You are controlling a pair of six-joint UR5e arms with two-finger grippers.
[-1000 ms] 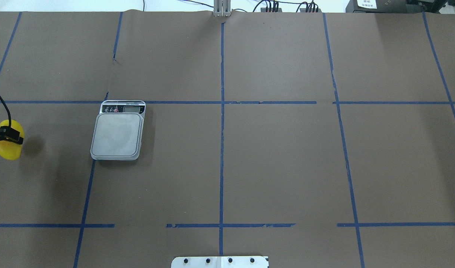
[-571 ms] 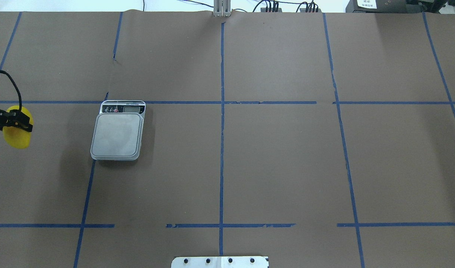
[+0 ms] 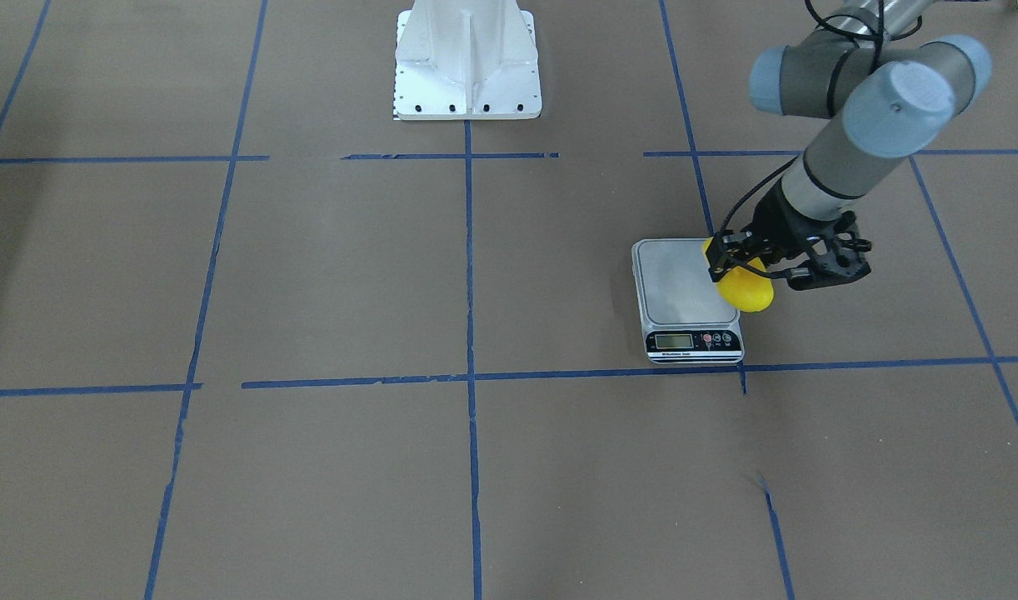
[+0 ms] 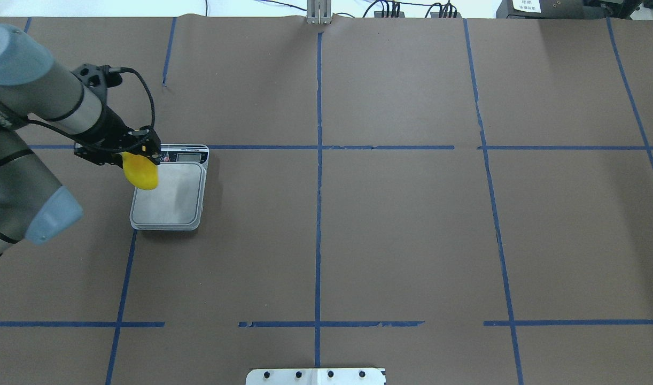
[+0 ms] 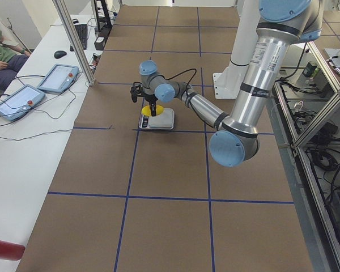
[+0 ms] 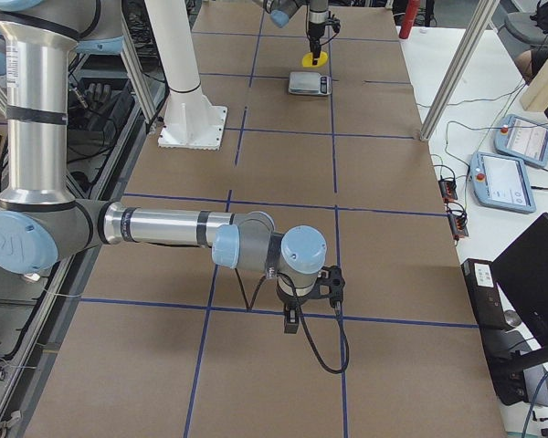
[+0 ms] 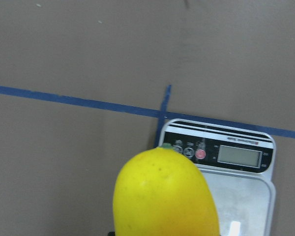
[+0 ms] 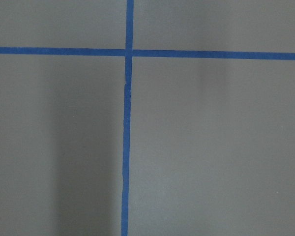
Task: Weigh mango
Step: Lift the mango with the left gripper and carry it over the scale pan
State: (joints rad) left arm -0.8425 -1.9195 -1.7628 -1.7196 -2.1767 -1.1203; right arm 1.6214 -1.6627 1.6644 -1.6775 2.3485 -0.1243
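Observation:
The mango (image 4: 141,172) is yellow. My left gripper (image 4: 140,158) is shut on its upper end and holds it hanging in the air, over the far left corner of the grey kitchen scale (image 4: 171,206). The front view shows the mango (image 3: 746,287) at the scale's (image 3: 680,283) edge, in the gripper (image 3: 738,265). The left wrist view shows the mango (image 7: 164,196) close up, with the scale's display panel (image 7: 240,156) behind it. My right gripper (image 6: 292,321) points down at bare paper far from the scale. I cannot tell whether it is open or shut.
The table is covered in brown paper with a grid of blue tape. The robot's white base (image 3: 467,62) stands at the middle of the near edge. Operator tablets (image 5: 56,76) lie on a side bench beyond the table.
My left arm has swung in from the table's left edge, carrying the mango rightward and farther back to over the scale's corner. The scale has not moved.

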